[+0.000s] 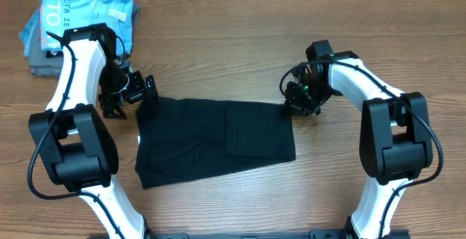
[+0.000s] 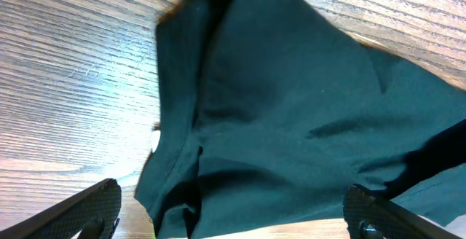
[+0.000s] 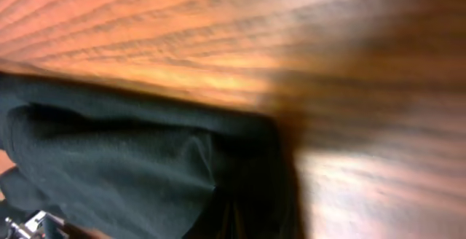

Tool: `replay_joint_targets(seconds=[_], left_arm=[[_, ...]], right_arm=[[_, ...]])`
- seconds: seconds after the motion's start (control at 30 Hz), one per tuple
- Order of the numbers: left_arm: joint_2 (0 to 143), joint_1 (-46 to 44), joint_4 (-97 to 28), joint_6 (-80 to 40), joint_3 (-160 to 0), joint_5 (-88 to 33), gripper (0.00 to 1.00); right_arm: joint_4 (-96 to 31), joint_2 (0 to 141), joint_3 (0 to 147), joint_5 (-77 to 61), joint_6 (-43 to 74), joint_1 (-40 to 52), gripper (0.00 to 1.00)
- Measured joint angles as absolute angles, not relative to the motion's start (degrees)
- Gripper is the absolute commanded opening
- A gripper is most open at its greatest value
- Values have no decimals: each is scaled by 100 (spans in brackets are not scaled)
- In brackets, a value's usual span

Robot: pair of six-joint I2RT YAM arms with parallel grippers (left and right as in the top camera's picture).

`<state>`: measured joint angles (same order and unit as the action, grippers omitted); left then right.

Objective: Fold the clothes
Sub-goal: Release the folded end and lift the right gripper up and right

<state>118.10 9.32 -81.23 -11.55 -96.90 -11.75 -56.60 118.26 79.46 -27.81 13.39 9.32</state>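
The clothes [image 1: 211,140], a black T-shirt, lie flat in a rough rectangle in the middle of the table, one flap folded over the right half. My left gripper [image 1: 148,91] hovers at the shirt's far left corner. In the left wrist view this gripper [image 2: 233,195] is open, its fingers [image 2: 95,206] wide apart on either side of the rumpled cloth [image 2: 291,108]. My right gripper [image 1: 295,106] sits at the far right corner. In the right wrist view its own fingers are hidden, and the dark cloth [image 3: 109,173] gathers into the shut gripper [image 3: 240,228].
A light blue T-shirt with white lettering [image 1: 84,13] lies on grey folded garments [image 1: 40,60] at the far left corner. The wooden table [image 1: 218,42] shows bare behind and in front of the shirt.
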Motion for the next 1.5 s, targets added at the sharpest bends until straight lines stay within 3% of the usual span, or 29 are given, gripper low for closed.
replay_joint_targets(seconds=[0.5,0.67,1.07,1.5], left_arm=[[11810,897,-8123,-1031,-9690,-1173,100],[11810,897,-8128,-1028,-9690,-1177,100],[11810,897,-8014,-1028,-9590,-1175,100],[11810,897,-7994,-1028,-9522,-1175,100]], right_arm=[[-8106,10774,8742,-2609,1028,829,4],[-7957,10772,8197,-2606,849,829,4],[-6108,10774,5986,-3052,746,829,4],[-6340,10774,5935,-2768,1522,825,4]])
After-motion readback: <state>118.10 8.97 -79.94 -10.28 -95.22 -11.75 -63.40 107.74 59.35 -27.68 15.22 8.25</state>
